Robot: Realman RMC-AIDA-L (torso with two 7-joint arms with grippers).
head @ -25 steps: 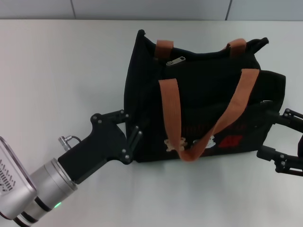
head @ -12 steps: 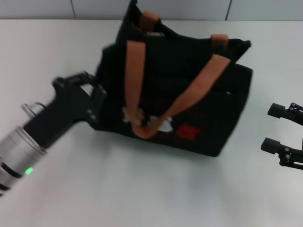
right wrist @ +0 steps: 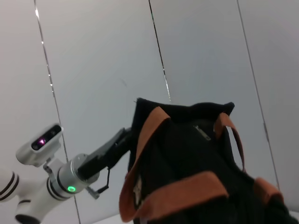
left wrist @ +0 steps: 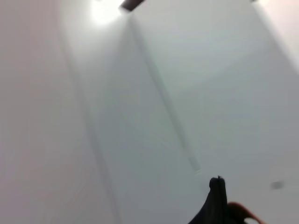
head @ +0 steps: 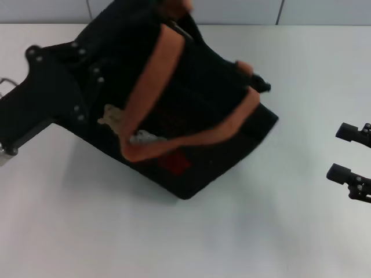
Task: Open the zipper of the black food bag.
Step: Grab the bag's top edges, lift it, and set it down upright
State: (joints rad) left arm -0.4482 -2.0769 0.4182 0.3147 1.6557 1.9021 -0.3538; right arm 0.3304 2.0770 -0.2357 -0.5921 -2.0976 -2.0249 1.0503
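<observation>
Left gripper (head: 87,87) pinches end of boxy black fabric food bag (head: 203,145), tilting it. Right gripper (head: 346,152) spread, well apart. Advice: steady bag, expose zipper first.

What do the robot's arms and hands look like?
The left tool is a chunky matte black block with small silver screws. In the right wrist view, the left arm behind it is a silver cylinder with a green light, then white with black rings. A white box with a pink light sits on top. The right tool is black, with two blocky, square-tipped fingers.
</observation>
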